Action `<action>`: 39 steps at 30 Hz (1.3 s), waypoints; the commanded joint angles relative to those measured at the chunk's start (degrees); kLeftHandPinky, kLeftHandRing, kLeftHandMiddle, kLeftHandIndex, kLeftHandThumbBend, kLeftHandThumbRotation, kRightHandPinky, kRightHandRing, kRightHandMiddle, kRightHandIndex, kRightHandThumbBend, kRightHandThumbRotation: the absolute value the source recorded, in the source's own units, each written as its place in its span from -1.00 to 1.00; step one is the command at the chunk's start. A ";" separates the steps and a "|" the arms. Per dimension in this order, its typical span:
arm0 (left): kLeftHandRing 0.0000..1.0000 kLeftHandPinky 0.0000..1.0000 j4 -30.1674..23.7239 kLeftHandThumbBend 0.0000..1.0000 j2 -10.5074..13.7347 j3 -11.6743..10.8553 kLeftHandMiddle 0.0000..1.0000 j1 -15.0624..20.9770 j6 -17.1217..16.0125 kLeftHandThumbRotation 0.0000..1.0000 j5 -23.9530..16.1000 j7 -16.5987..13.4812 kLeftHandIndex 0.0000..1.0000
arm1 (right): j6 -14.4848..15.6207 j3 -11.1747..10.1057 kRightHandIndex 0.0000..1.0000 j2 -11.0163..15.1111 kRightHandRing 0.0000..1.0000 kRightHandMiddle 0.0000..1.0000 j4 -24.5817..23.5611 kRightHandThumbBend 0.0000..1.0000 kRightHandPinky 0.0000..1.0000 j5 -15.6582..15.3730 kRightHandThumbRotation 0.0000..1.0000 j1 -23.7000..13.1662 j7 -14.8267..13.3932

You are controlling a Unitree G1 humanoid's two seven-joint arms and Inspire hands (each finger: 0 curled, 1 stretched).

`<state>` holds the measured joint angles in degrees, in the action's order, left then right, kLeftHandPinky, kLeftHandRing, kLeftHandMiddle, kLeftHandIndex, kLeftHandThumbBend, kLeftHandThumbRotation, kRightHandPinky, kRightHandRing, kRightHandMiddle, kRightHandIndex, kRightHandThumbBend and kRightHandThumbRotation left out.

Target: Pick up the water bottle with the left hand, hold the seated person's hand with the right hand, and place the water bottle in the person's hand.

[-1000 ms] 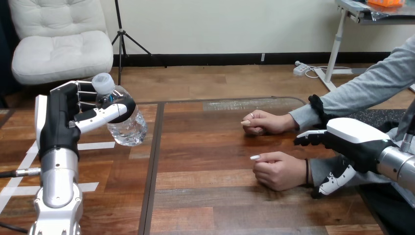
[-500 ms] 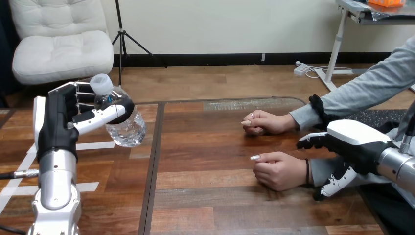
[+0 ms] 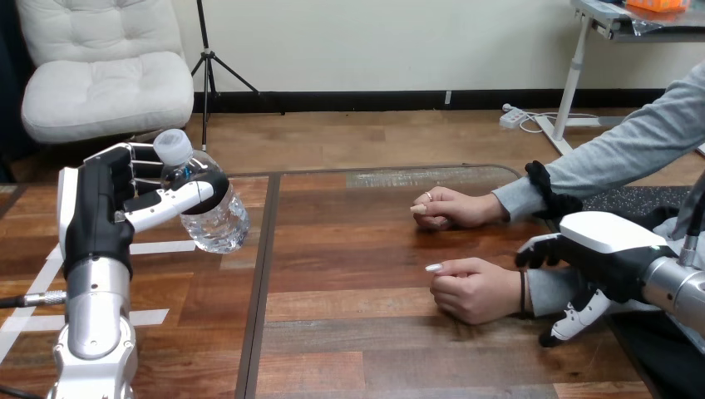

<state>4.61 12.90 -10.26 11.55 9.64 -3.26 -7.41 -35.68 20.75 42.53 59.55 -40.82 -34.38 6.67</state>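
Observation:
A clear water bottle [image 3: 214, 221] with a white cap hangs tilted above the table's left part. My left hand [image 3: 96, 214] is shut on it, thumb across its front and fingers behind its neck. The person's two hands rest as loose fists on the table at the right: the nearer one [image 3: 472, 289] and the farther one [image 3: 453, 208]. My right hand [image 3: 611, 249] hovers open by the nearer hand's wrist and grey sleeve, fingers above and thumb below. I see no finger curled round the wrist.
The wooden table [image 3: 357, 274] has a dark seam running front to back to the right of the bottle. White tape strips lie on its left part. The person's grey-sleeved forearm [image 3: 632, 150] reaches in from the upper right.
My right hand has drifted right and a little down, away from the person's nearer hand. My left hand and the bottle have barely moved.

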 commanded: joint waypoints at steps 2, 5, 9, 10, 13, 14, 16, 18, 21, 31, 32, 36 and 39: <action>-0.16 -0.28 -5.20 0.57 0.28 -0.68 -0.08 2.29 -3.02 -1.00 0.31 0.03 -0.11 | 1.14 0.56 0.56 -0.55 0.54 0.57 1.04 1.00 0.34 -0.05 -0.47 -5.80 -1.20; -0.17 -0.29 -5.50 0.57 0.40 -0.71 -0.08 2.16 -3.01 -1.00 0.22 -0.05 -0.12 | 1.18 0.79 0.54 -0.62 0.51 0.55 1.44 1.00 0.30 0.03 -0.49 -5.86 -1.31; -0.17 -0.29 -6.25 0.57 0.42 -0.79 -0.08 2.01 -2.39 -1.00 0.29 -0.05 -0.12 | 1.65 1.22 0.53 -0.65 0.49 0.54 1.87 1.00 0.27 -0.15 -0.45 -5.99 -1.40; -0.17 -0.29 -6.43 0.56 0.42 -0.82 -0.08 1.94 -2.29 -1.00 0.33 -0.04 -0.12 | 1.81 1.32 0.53 -0.66 0.49 0.54 1.92 1.00 0.26 -0.17 -0.45 -6.00 -1.41; -0.17 -0.29 -6.91 0.56 0.45 -0.89 -0.08 1.70 -2.57 -1.00 0.51 0.12 -0.12 | 1.93 1.47 0.52 -0.68 0.48 0.54 2.19 1.00 0.24 0.05 -0.46 -5.96 -1.56; -0.17 -0.29 -7.11 0.56 0.49 -0.89 -0.08 1.61 -2.55 -1.00 0.51 0.16 -0.12 | 2.28 1.45 0.52 -0.71 0.48 0.53 2.15 1.00 0.24 0.17 -0.46 -5.93 -1.35; -0.17 -0.29 -7.35 0.56 0.54 -0.88 -0.08 1.51 -2.46 -1.00 0.49 0.19 -0.12 | 2.73 1.47 0.52 -0.73 0.47 0.53 2.06 1.00 0.23 0.32 -0.47 -5.90 -1.09; -0.17 -0.29 -7.28 0.56 0.71 -0.90 -0.08 1.38 -2.91 -1.00 0.47 0.35 -0.12 | 3.10 1.46 0.52 -0.76 0.47 0.53 1.97 1.00 0.22 0.52 -0.49 -5.94 -0.58; -0.16 -0.28 -7.52 0.57 0.68 -0.88 -0.09 1.29 -2.82 -1.00 0.41 0.35 -0.13 | 3.17 1.40 0.50 -0.77 0.44 0.52 1.77 1.00 0.19 0.80 -0.54 -5.87 -0.35; -0.16 -0.28 -7.15 0.58 0.55 -0.84 -0.10 1.19 -3.37 -1.00 0.46 0.59 -0.14 | 3.25 1.68 0.45 -1.12 0.38 0.46 2.42 1.00 0.13 0.84 -0.62 -6.18 -0.36; -0.16 -0.28 -7.21 0.58 0.50 -0.85 -0.10 1.16 -3.32 -1.00 0.59 0.69 -0.14 | 3.17 1.58 0.45 -1.20 0.38 0.45 2.49 1.00 0.13 1.01 -0.62 -6.16 -0.36; -0.16 -0.28 -7.40 0.58 0.45 -0.89 -0.10 0.95 -3.47 -1.00 0.86 1.03 -0.14 | 3.15 1.29 0.43 -1.33 0.36 0.44 2.44 1.00 0.11 1.51 -0.65 -6.03 0.00; -0.16 -0.28 -7.63 0.57 0.29 -0.94 -0.10 0.93 -3.04 -1.00 0.93 1.03 -0.13 | 3.28 1.06 0.42 -1.52 0.34 0.43 2.46 1.00 0.11 1.94 -0.66 -5.94 0.20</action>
<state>0.96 12.89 -10.54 10.51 8.60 -2.65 -6.50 -32.65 22.34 42.31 61.53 -40.38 -35.37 6.85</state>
